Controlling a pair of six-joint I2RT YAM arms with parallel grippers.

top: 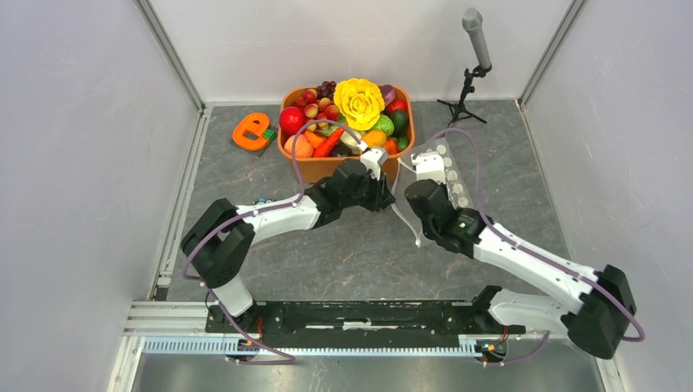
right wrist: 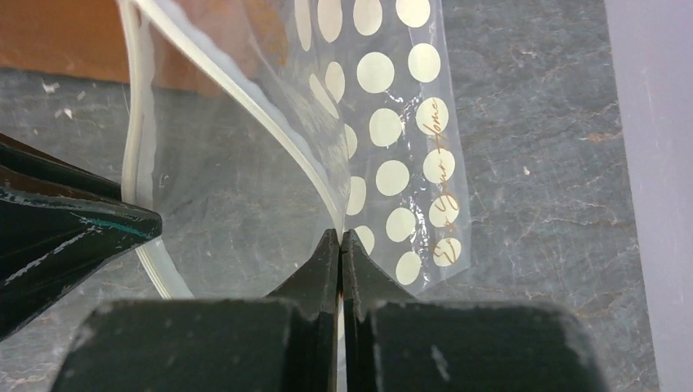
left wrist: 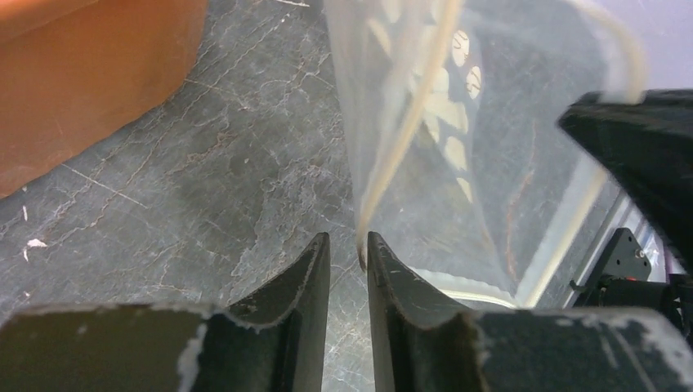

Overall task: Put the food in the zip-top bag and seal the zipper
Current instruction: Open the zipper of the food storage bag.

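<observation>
The clear zip-top bag (top: 454,175) with white dots hangs between my two grippers in front of the tub. Its whitish zipper (right wrist: 245,102) runs down to my right gripper (right wrist: 339,237), which is shut on the bag's mouth edge. My left gripper (left wrist: 349,245) has its jaws a little apart. The other zipper strip (left wrist: 409,114) ends at the tip of the right finger without being pinched. In the top view the left gripper (top: 382,173) and the right gripper (top: 426,163) sit close together. The food (top: 347,114) lies heaped in the orange tub (top: 327,167).
An orange tape-holder-like object (top: 253,131) lies left of the tub. A microphone on a small tripod (top: 474,49) stands at the back right. Grey walls close in both sides. The tub's wall (left wrist: 82,82) is close on the left gripper's left.
</observation>
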